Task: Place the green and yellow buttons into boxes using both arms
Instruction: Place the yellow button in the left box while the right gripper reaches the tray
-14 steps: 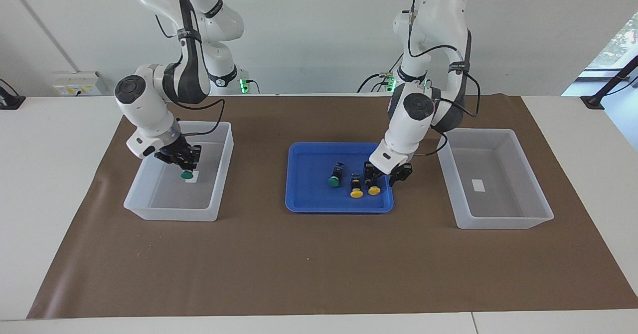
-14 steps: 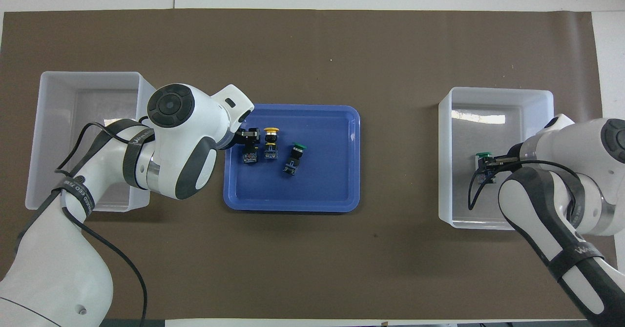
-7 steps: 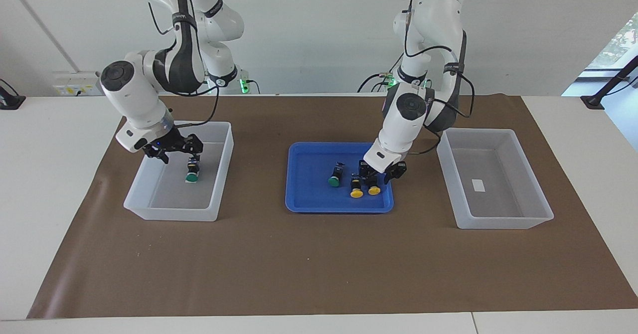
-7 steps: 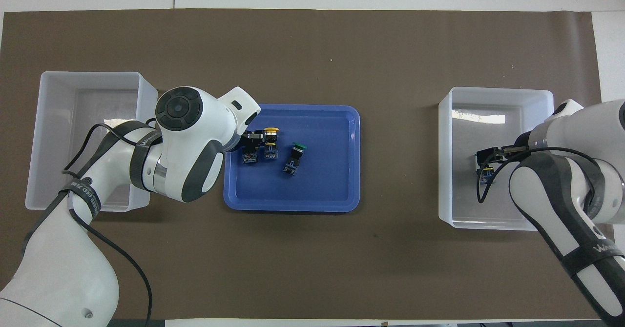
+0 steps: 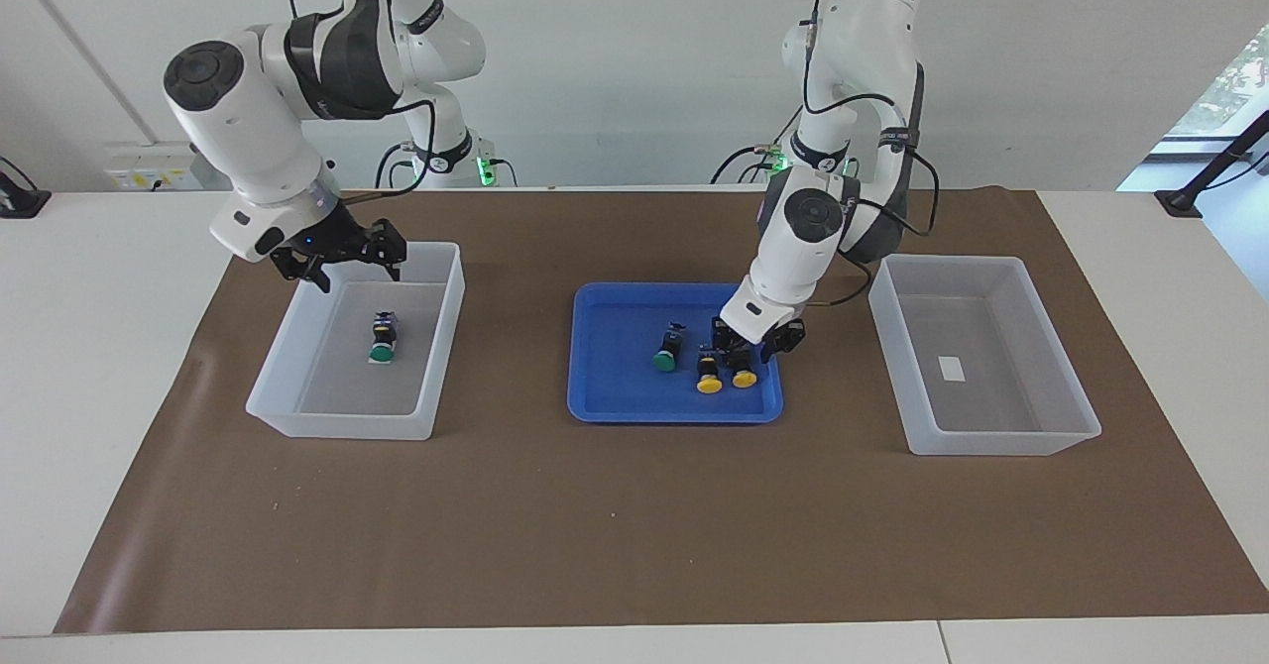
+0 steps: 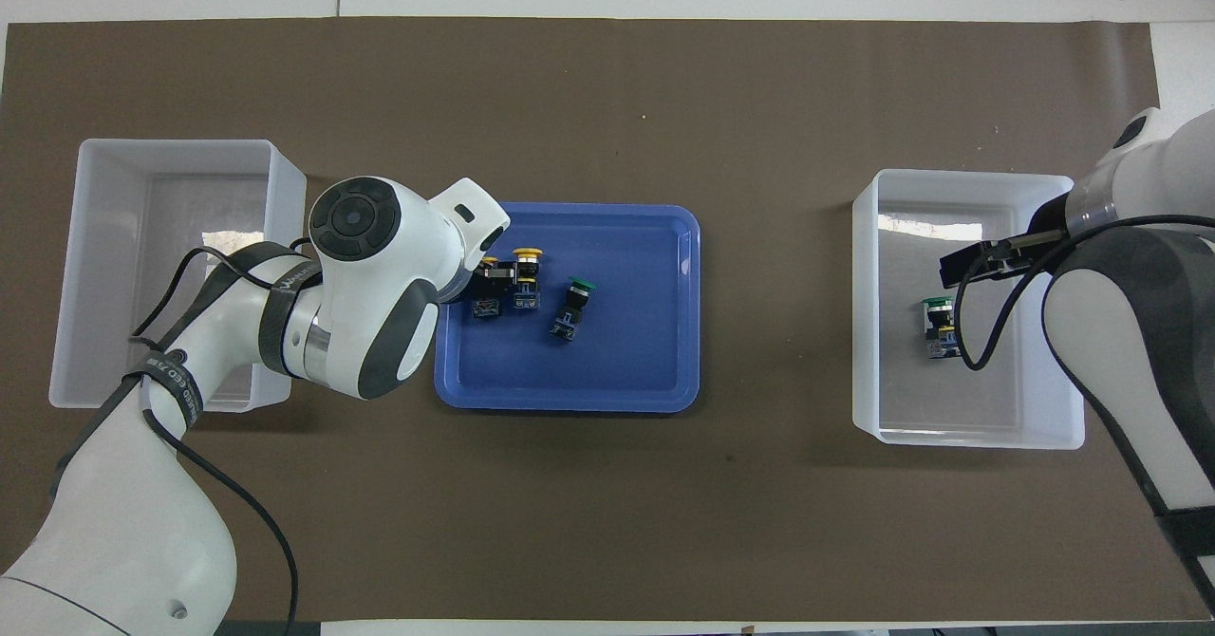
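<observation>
On the brown mat (image 5: 634,525) sit three containers in a row: a shallow blue tray (image 5: 615,406) in the middle, and one translucent white box at each end of the table.

Box at the right arm's end (image 5: 342,426): one green button (image 5: 381,344) lies on its floor, on or just beside the small white label, cap pointing away from the robots. It lies free; nothing touches it.

Right gripper (image 5: 342,263): raised high over that box, clear of the green button. Fingers spread wide apart, nothing between them.

Box at the left arm's end (image 5: 991,441): holds only its white label (image 5: 952,369).

Blue tray: three buttons, all lying on their sides with caps pointing away from the robots. Second green button (image 5: 667,352) lies nearest the tray's middle. Two yellow buttons lie side by side toward the left arm's end of the tray, nearly touching: inner yellow button (image 5: 708,375) and outer yellow button (image 5: 744,371).

Left gripper (image 5: 755,344): down in the tray at the black body of the outer yellow button. Fingers partly apart, one on each side of that body. Whether they press on it or merely bracket it I cannot tell. The button's cap rests at tray level.
</observation>
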`<control>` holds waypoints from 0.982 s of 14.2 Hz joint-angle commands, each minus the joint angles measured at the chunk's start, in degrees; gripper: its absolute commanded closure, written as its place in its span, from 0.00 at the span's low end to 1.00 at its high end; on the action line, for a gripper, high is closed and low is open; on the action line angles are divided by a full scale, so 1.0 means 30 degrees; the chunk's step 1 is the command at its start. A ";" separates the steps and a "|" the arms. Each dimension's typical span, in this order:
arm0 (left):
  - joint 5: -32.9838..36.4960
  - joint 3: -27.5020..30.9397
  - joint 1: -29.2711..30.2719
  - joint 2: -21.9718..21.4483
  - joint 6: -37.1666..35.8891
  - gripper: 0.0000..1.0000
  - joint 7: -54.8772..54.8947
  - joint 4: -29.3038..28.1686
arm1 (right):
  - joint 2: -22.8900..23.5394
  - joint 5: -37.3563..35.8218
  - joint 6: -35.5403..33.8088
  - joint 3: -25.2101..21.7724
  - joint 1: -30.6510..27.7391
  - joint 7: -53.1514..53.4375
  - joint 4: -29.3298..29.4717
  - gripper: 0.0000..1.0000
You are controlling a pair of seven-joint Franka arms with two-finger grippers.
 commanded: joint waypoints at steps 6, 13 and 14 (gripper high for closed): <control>-0.0304 0.0300 -0.0631 -0.0353 0.0459 0.65 -0.0428 -0.0807 | -0.0111 -0.0328 -0.3172 0.0075 -0.0135 0.0225 0.2671 0.00; -0.0304 0.0300 -0.0516 -0.1431 -0.1287 1.00 -0.0837 0.0067 | -0.0170 -0.0328 -0.2994 0.0104 0.0129 0.0578 0.2553 0.00; -0.0304 0.0358 -0.0456 -0.1901 -0.3097 1.00 -0.0838 0.0971 | -0.0170 -0.0328 -0.2994 0.0104 0.0130 0.0578 0.2553 0.00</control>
